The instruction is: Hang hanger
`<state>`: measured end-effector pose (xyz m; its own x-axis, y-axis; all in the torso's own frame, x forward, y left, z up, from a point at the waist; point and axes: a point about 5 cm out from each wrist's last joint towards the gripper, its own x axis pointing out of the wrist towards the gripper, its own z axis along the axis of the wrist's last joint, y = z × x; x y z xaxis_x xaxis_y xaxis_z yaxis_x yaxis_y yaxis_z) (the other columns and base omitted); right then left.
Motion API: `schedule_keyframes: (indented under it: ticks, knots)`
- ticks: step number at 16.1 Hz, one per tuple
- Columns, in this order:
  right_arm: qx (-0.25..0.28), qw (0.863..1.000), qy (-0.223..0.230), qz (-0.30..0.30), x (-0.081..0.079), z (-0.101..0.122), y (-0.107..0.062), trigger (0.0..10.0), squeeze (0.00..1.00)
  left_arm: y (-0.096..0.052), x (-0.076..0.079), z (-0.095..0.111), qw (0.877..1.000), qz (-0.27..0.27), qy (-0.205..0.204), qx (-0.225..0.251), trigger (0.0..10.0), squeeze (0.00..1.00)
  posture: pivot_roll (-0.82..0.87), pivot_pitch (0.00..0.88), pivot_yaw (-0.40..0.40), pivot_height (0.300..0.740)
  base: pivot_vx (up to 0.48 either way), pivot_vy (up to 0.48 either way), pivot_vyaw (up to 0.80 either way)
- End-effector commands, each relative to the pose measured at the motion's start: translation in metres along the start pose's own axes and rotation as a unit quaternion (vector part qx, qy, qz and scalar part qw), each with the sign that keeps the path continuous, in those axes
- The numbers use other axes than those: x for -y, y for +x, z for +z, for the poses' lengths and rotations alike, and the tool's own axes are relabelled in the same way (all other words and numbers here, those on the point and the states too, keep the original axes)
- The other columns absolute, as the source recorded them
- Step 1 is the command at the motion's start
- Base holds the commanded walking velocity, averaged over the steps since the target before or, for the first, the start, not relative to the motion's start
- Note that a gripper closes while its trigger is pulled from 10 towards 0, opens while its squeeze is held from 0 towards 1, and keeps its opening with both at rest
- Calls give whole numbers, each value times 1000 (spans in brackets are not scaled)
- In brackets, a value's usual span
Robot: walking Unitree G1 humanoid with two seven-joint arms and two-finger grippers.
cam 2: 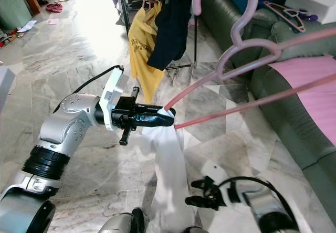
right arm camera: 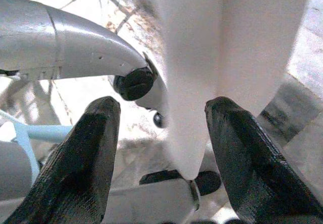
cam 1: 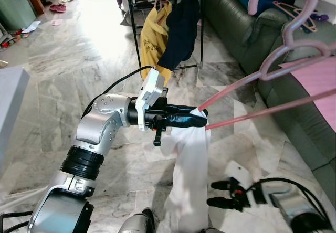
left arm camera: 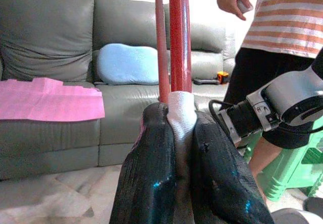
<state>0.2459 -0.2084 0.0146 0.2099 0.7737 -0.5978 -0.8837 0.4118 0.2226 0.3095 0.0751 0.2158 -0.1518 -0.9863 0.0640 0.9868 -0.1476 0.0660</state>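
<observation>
A big pink hanger [cam 1: 231, 88] stretches from my left gripper up to the right, with its hook [cam 1: 302, 20] close to the camera. My left gripper [cam 1: 202, 118] is shut on a white cloth [cam 1: 191, 170] together with the hanger's end. The cloth hangs down from the fingertips toward the floor. In the left wrist view the hanger's red bars [left arm camera: 175, 32] rise out of the pinched cloth [left arm camera: 181, 110]. Low down, my right gripper [cam 1: 212, 193] stands open beside the cloth's lower part. In the right wrist view the cloth [right arm camera: 202, 82] hangs between its spread fingers [right arm camera: 96, 148].
A black clothes rack [cam 1: 134, 28] stands ahead with a yellow shirt [cam 1: 155, 39] and a dark garment [cam 1: 181, 28]. On the right is a green sofa [cam 1: 247, 28] bearing a pink cloth [cam 1: 320, 81]. A person in a striped shirt [left arm camera: 287, 17] stands by a green stool [left arm camera: 298, 178].
</observation>
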Motion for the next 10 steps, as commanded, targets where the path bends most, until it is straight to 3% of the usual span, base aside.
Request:
schedule_keyframes:
  ticks: [1, 4, 5, 6, 8, 10]
  knots:
    - [10, 1000, 4, -4, 0, -1, -4, 10000, 0, 1, 1, 8, 1000, -4, 18, 6, 10000, 0, -75, 159, 57, 740, 0, 0, 0]
    - [20, 999, -7, -39, 1, 5, 15, 10000, 0, 7, 6, 16, 999, -23, 22, 18, 10000, 0, -73, 166, 64, 740, 0, 0, 0]
    - [38, 994, -18, -99, 10, 16, 21, 4549, 0, 10, 8, 20, 999, -29, 24, 27, 10000, 0, -72, 168, 65, 740, 0, 0, 0]
    - [57, 988, -9, -140, 16, 24, 26, 0, 0, 11, 10, 23, 999, -35, 25, 31, 10000, 0, -66, 171, 70, 740, 0, 0, 0]
    - [56, 973, -23, -223, 26, 34, 34, 0, 0, 14, 16, 28, 998, -48, 27, 34, 10000, 0, -54, 175, 70, 740, 0, 0, 0]
    - [61, 964, -19, -259, 30, 37, 35, 0, 0, 13, 19, 30, 998, -51, 26, 33, 10000, 0, -38, 182, 67, 740, 0, 0, 0]
